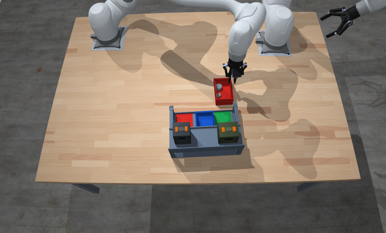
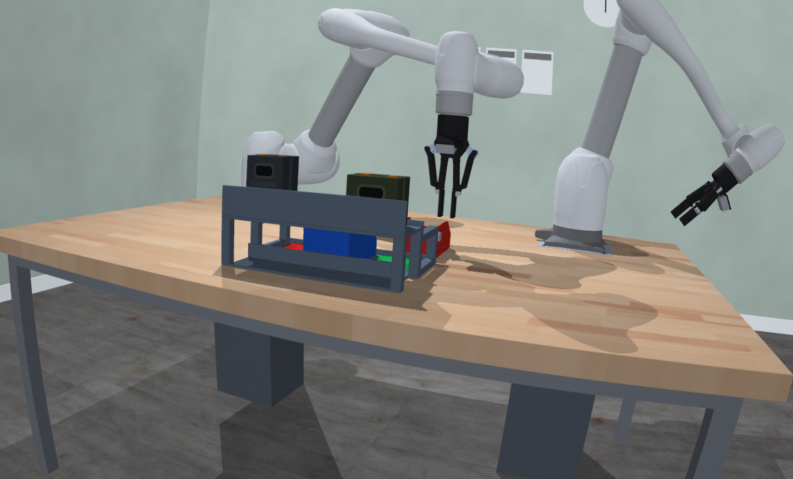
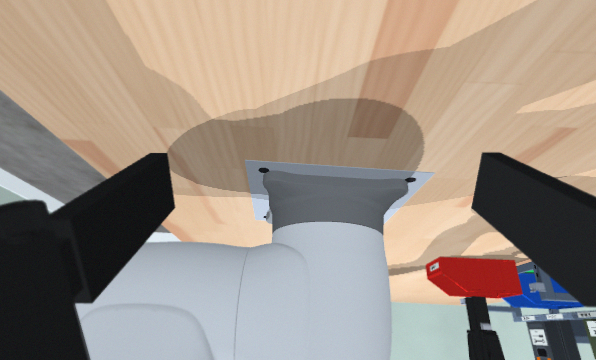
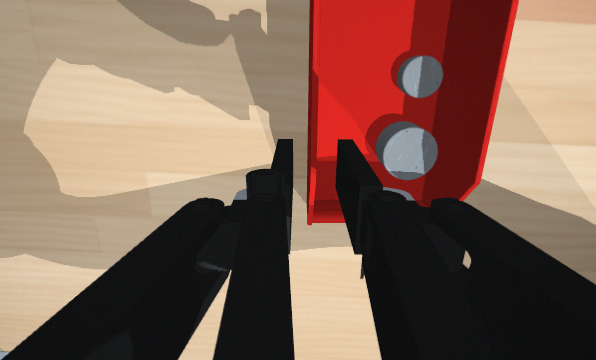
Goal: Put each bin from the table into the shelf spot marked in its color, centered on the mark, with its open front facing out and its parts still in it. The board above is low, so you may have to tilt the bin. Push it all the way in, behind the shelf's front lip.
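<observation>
The right gripper [image 1: 232, 81] [image 2: 446, 214] [image 4: 314, 163], narrowly open and empty, hovers over the smooth, angular red bin [image 1: 227, 92] [image 2: 445, 244] [image 3: 478, 277] [image 4: 358, 50] inward from the wooden table's [image 1: 101, 116] [image 2: 149, 238] [image 3: 278, 50] [image 4: 128, 150] arm-side edge; the left gripper [image 1: 324, 27] [image 2: 680, 218] [image 3: 322, 181] gapes beyond a corner.

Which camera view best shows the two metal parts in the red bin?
Right wrist: both round grey parts look large and unobstructed inside the bin. Top shows them small; exterior and left wrist show only the bin's outside.
</observation>
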You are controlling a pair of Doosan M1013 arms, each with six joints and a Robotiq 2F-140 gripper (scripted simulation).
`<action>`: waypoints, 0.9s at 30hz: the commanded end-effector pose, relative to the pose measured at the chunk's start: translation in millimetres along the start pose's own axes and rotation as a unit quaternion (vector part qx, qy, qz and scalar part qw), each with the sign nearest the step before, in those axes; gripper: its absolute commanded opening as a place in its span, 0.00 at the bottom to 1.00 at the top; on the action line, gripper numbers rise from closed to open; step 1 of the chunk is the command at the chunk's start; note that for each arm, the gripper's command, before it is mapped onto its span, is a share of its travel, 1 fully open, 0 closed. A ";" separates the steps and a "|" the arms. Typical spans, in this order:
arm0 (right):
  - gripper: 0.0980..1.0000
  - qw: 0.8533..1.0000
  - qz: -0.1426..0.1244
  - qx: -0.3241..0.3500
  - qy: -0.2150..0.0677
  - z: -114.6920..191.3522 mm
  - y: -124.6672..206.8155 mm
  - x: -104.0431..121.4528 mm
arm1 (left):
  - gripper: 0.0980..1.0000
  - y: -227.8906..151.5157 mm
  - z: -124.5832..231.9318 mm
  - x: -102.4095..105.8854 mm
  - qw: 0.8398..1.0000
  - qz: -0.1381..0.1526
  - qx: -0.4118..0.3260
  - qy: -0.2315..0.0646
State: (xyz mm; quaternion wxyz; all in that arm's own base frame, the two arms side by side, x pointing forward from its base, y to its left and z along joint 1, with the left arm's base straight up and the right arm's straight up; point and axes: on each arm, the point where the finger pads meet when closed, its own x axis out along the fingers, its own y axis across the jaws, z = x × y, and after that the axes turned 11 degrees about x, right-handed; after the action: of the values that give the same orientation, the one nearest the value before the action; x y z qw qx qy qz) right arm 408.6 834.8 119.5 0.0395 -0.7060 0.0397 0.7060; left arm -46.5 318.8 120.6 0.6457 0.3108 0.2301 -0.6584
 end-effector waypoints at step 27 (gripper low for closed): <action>0.15 1.000 -0.001 0.000 0.000 0.0 -0.4 3.9 | 1.00 -0.1 0.0 -0.4 1.000 0.000 0.000 0.000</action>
State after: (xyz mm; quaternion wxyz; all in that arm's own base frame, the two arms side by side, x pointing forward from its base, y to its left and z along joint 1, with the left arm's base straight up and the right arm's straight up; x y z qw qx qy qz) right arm 408.6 834.7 115.7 0.0395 -0.7060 0.0397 0.7060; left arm -46.5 318.8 120.6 0.6457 0.3108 0.2301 -0.6584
